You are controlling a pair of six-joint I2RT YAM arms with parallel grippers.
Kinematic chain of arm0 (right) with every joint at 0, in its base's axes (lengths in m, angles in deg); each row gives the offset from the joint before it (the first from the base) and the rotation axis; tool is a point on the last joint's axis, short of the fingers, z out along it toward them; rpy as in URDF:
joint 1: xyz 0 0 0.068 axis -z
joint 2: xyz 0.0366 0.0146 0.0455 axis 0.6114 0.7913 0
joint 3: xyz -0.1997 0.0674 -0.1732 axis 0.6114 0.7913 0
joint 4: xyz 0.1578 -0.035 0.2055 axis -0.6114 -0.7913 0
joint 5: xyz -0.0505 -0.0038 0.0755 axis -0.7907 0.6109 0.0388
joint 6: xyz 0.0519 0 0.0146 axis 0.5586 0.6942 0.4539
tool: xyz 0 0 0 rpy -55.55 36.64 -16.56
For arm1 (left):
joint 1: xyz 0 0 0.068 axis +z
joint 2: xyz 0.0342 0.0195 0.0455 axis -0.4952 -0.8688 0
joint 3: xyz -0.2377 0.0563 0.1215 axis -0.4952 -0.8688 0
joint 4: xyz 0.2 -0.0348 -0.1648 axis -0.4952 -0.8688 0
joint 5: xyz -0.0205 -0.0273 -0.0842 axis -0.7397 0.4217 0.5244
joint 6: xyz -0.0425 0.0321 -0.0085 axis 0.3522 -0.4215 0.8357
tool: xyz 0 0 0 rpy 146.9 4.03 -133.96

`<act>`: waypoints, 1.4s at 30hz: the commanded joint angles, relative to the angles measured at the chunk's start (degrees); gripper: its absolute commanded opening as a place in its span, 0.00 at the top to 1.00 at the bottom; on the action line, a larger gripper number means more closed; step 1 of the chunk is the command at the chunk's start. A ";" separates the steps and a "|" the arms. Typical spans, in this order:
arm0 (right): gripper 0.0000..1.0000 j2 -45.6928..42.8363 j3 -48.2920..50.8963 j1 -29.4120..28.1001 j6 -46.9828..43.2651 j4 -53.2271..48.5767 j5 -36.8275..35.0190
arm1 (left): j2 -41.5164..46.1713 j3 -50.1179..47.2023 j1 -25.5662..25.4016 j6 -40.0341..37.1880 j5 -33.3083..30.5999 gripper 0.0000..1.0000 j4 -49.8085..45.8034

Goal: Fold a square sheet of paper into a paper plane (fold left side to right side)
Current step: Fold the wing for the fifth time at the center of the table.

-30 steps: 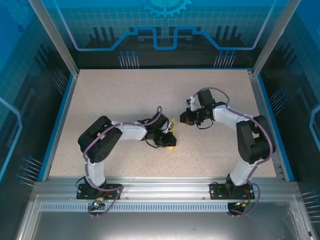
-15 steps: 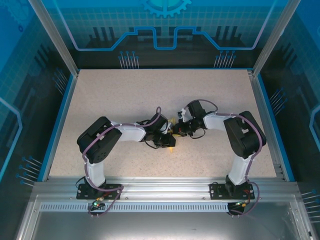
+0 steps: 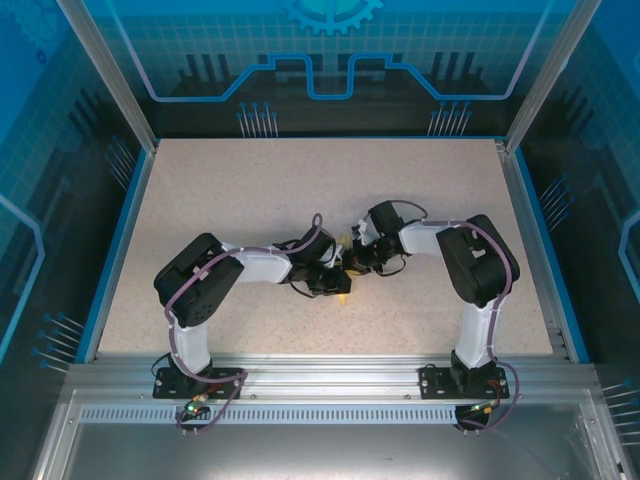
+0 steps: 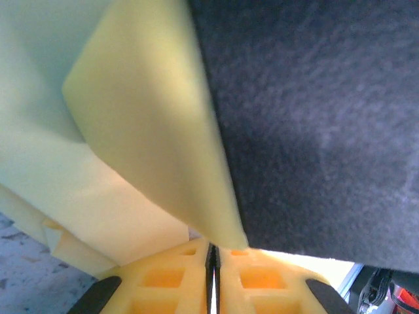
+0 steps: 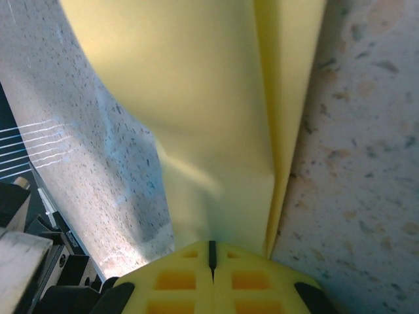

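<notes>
The yellow sheet of paper point(image 3: 344, 293) lies folded mid-table, mostly hidden under both wrists, so I cannot tell whether it has a paper plane's shape. My left gripper point(image 3: 338, 276) is shut, and a raised flap of the paper point(image 4: 144, 131) runs into its tips point(image 4: 211, 247). My right gripper point(image 3: 353, 262) comes in from the right, nose to nose with the left. It is shut point(image 5: 211, 243), its tips against a long creased strip of the paper point(image 5: 196, 98) that lies on the table. Nothing is pinched between them.
The speckled beige table point(image 3: 250, 190) has a blue rim point(image 3: 120, 240) and glass walls around it. A dark blurred surface point(image 4: 314, 131) stands close over the right half of the left wrist view. Bare tabletop point(image 5: 366, 163) lies beside the crease.
The right arm has swung in from the right until its shut gripper sits on the paper beside the left gripper. The left arm has stayed put, its jaws closing slightly.
</notes>
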 commanded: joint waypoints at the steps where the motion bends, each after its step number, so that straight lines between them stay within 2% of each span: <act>1: 0.98 2.77 -2.32 1.34 -2.55 1.37 -7.40 | -1.90 -2.09 -0.34 0.50 -1.46 0.86 -6.50; 17: 0.97 7.37 -10.86 6.46 -5.46 0.65 -6.13 | -2.33 -2.36 -0.40 0.59 -1.22 0.86 -6.06; 35: 0.97 16.33 -26.64 8.33 -7.63 -6.16 -7.80 | -1.82 -2.71 -0.65 0.58 -1.37 0.87 -5.92; 42: 0.96 17.40 -30.07 9.35 -7.42 -6.84 -6.77 | -0.23 -2.80 -0.67 0.67 -0.97 0.83 -5.36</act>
